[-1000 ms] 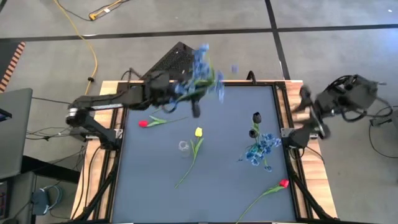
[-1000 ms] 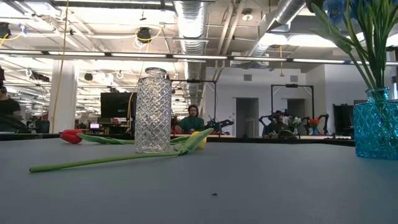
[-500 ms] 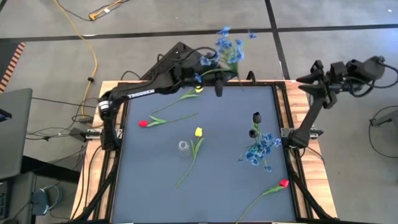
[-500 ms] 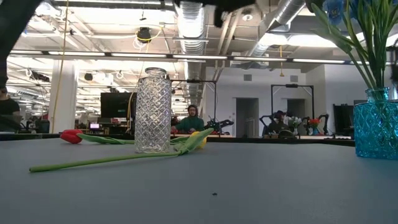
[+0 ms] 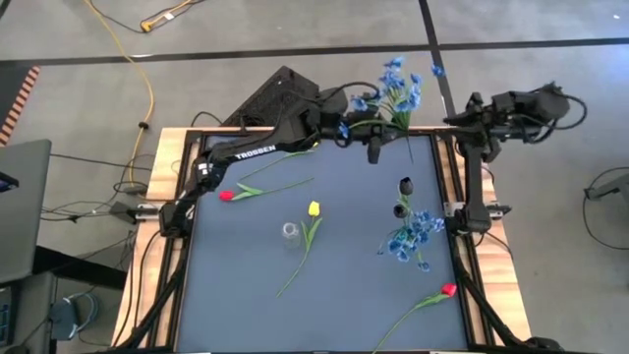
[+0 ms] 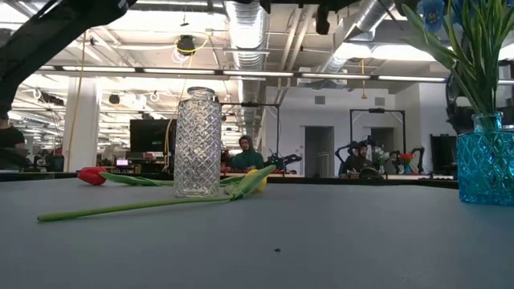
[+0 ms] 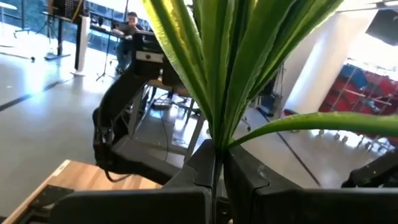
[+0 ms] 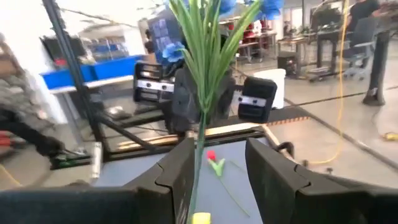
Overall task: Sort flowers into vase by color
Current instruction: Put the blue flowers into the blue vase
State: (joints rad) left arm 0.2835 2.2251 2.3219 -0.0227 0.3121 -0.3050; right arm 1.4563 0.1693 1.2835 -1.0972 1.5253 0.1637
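Handover of a blue flower bunch (image 5: 393,87) is in hand, by my reading, at the table's far edge, about 1 o'clock from its centre. Left gripper (image 5: 346,130) is clenched on the bunch's green stem, blossoms carried high above the table's far rim (image 5: 324,138). In the left wrist view the stem runs straight down between that arm's fingers (image 7: 186,177). Right gripper (image 5: 470,110) stands at 2 o'clock, just beside the bunch; its fingers (image 8: 180,165) are spread, with the stem still ahead of them and not yet gripped.

Risks:
- If the left hand lets go before the right closes, the bunch could fall off the far side to the floor.
- Both wrists are near one another; a misjudged approach could knock them together or bend the leaves.

Remaining on the table: a red tulip (image 5: 227,196) at 10 o'clock, a yellow tulip (image 5: 314,208) and a clear glass vase (image 5: 290,232) near centre, a blue vase (image 5: 405,242) with blue blossoms at 3 o'clock, a second red tulip (image 5: 448,290) at 5 o'clock. Open room lies across the near half; the far corner is crowded.
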